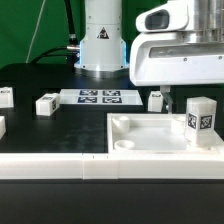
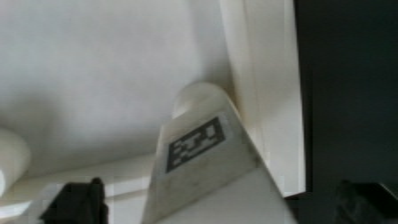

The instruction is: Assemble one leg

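Tool [image 2: 222,205] spread wide, its fingers [image 2: 80,203] flanking the leg [image 1: 200,117] without touching it. The leg stands upright on the white panel [image 1: 140,150], near that panel's corner at the exterior view's right. From my console I cannot tell whether it is seated. I judge a good grip means centring on the leg, closing squarely and keeping it vertical while fixing it.

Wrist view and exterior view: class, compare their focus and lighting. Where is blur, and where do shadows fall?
Wrist view: soft all over; the leg sits close to the lens, its tag smeared, the dark fingers blurred. Exterior view: the marker board is fairly crisp, the arm's white housing about as sharp; even light, faint shadows inside the panel.
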You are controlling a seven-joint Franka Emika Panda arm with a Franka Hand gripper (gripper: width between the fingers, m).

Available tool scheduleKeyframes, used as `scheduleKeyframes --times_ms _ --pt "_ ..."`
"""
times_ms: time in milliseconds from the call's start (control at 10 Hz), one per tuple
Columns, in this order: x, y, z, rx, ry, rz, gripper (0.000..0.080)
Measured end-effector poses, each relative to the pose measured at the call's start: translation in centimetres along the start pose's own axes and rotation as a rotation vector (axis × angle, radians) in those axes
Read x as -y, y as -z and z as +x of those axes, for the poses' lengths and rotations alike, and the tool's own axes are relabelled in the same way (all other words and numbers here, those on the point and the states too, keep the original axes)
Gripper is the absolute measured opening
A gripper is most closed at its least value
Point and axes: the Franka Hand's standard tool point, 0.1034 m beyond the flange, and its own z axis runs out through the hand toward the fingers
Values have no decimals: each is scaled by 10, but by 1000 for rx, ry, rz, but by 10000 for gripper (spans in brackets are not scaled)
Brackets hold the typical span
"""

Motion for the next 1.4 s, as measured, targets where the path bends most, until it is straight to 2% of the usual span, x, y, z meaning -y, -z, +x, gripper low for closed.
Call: scheduleKeyframes --times_ms 300,500,600,700,800,900,1100,1400 --pt "-2 -2 -2 18 249 -5 648" --pt "-2 -3 -2 18 260 -4 648" --pt "-2 -3 -2 18 261 -4 562" --pt "-2 -3 -2 18 261 -4 562" --pt "-2 -3 -2 18 261 -4 384" --pt "-2 -3 -2 18 256 -4 289" --pt "-2 -3 -2 15 221 -4 291" --pt "-1 -3 -6 -24 -258 -4 291"
